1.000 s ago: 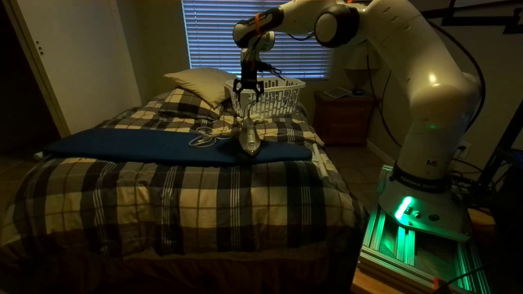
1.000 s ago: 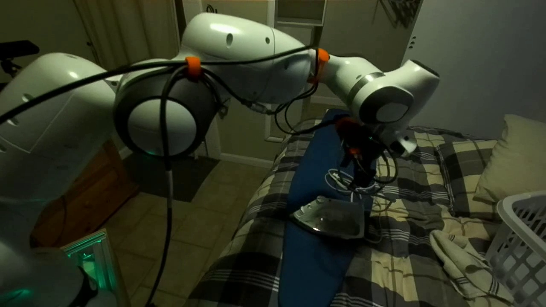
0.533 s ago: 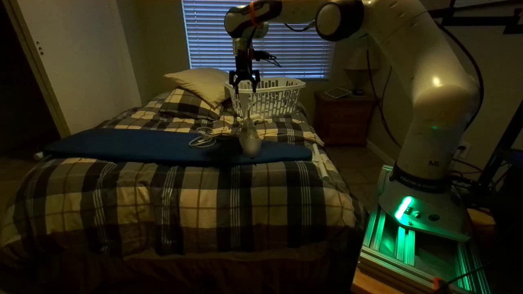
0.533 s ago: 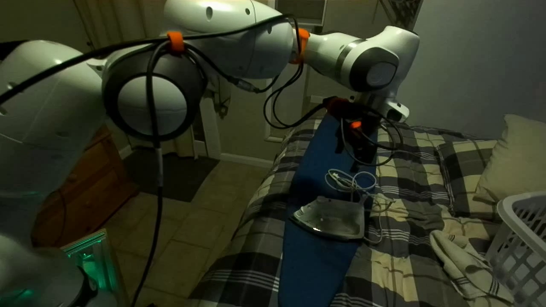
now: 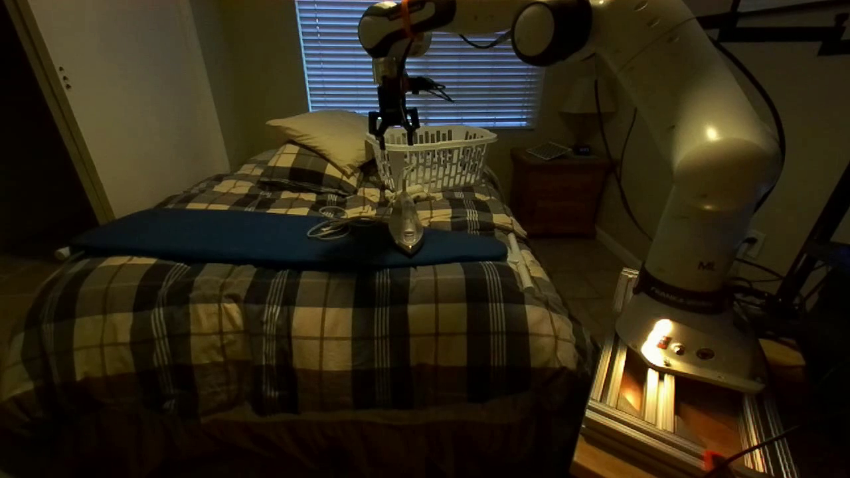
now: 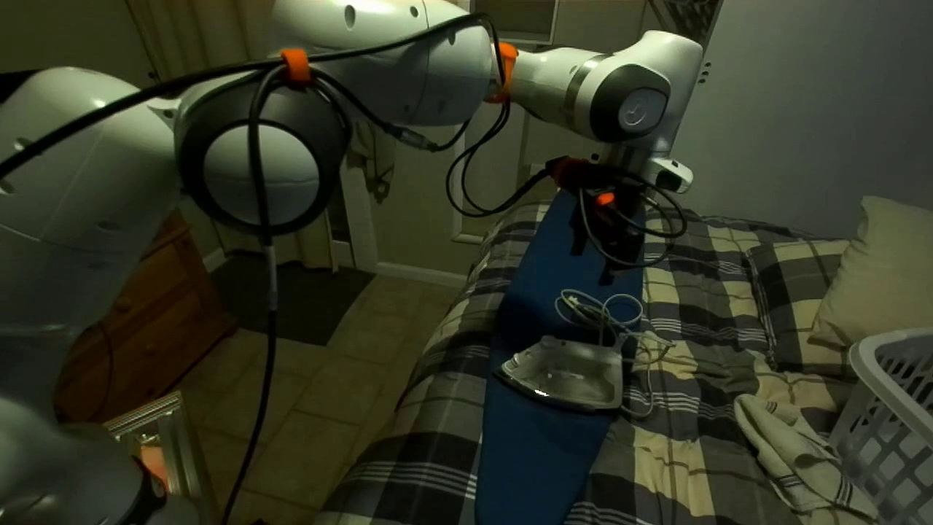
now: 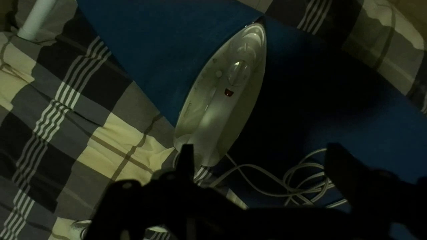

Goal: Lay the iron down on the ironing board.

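Note:
The iron [image 5: 405, 226] lies flat across the narrow end of the navy ironing board [image 5: 212, 236], its nose toward the foot of the bed. In an exterior view the iron [image 6: 568, 375] has its back end near the edge of the board [image 6: 536, 459]. In the wrist view the iron [image 7: 222, 96] is seen from above on the board [image 7: 150, 50]. Its pale cord [image 7: 300, 190] is coiled beside it on the board. My gripper [image 5: 395, 141] is open and empty, well above the board; its fingertips [image 7: 260, 146] are wide apart in the wrist view. It touches nothing.
A white laundry basket [image 5: 438, 162] stands on the bed behind the iron, with a striped cloth [image 6: 794, 452] beside it. Pillows [image 5: 332, 136] lie at the bed's head. A white board leg [image 5: 520, 262] sticks out at the board's end. A nightstand [image 5: 558, 192] stands beyond.
My gripper has risen nearly straight up and is now still. The iron has stayed put. The light on the robot's base turned from green to yellowish white.

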